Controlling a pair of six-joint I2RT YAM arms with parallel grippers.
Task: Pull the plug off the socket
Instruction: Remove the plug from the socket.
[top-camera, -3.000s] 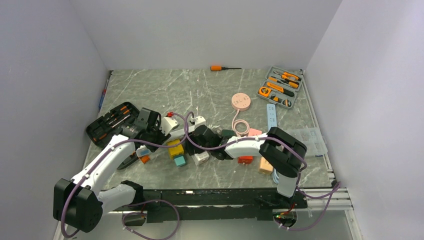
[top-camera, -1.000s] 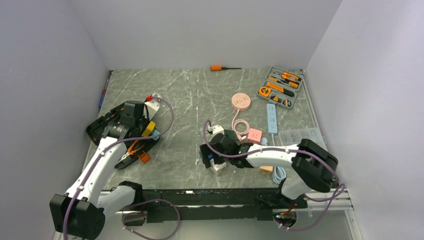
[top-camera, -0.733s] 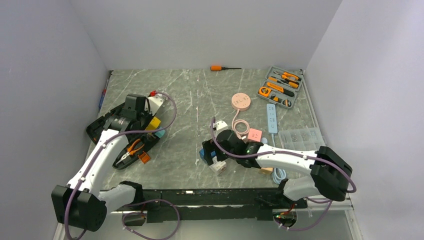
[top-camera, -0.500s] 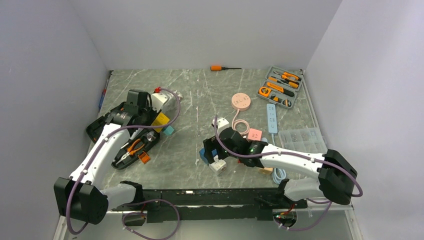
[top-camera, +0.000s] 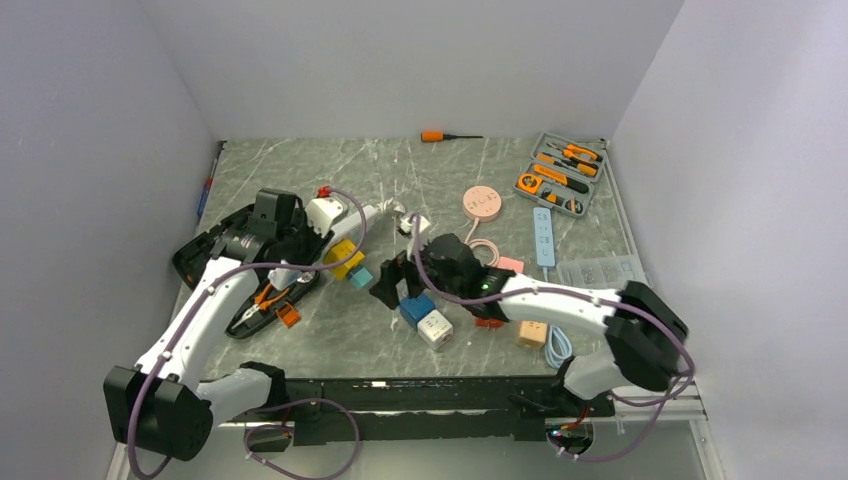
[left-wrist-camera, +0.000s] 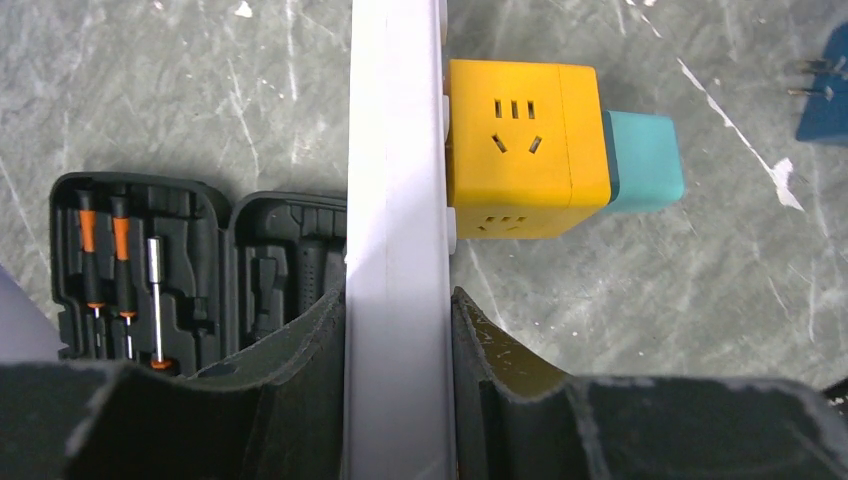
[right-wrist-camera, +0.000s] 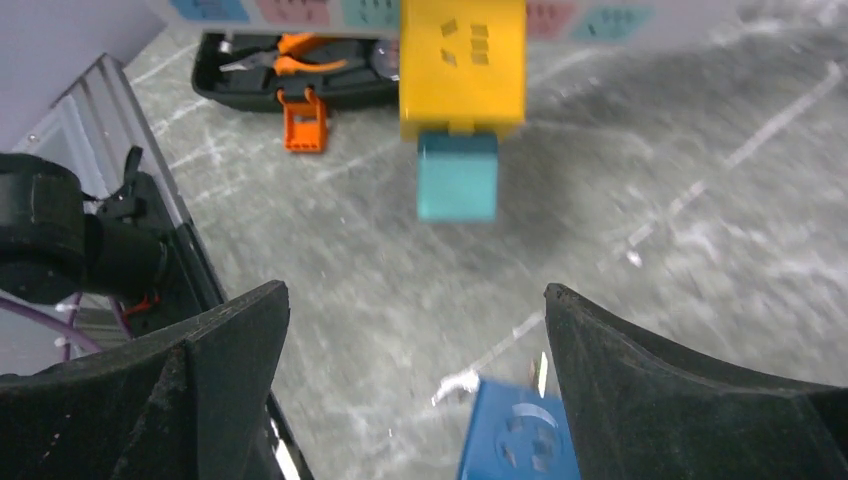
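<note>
Where three pale, bare walls close in a grey marble-patterned table (top-camera: 300, 170), the tabletop carries a scatter of gear. A black tool case (top-camera: 205, 255) lies open at the left, a grey tool tray (top-camera: 560, 175) sits in the far right corner, an orange screwdriver (top-camera: 440, 135) rests by the back wall, and a pink disc (top-camera: 481, 201) with its cord lies near the middle.

The left gripper (left-wrist-camera: 397, 300) is clamped on a white power strip (left-wrist-camera: 395, 150), one finger pressed against each long side. A yellow cube socket (left-wrist-camera: 520, 150) is plugged into the side of the strip, and the teal plug (left-wrist-camera: 642, 162) sticks out of the cube's outer face.

The right gripper (right-wrist-camera: 410, 295) has its fingers spread wide and holds nothing. In its wrist view, which is blurred, the teal plug lies ahead of the gap, roughly in line with its middle and apart from both fingers. From above, the plug sits just beside this gripper, on its left, without touching. A blue cube (right-wrist-camera: 515, 440) lies on the table close under the gap, with a white cube (top-camera: 435, 327) just beside it.
</note>
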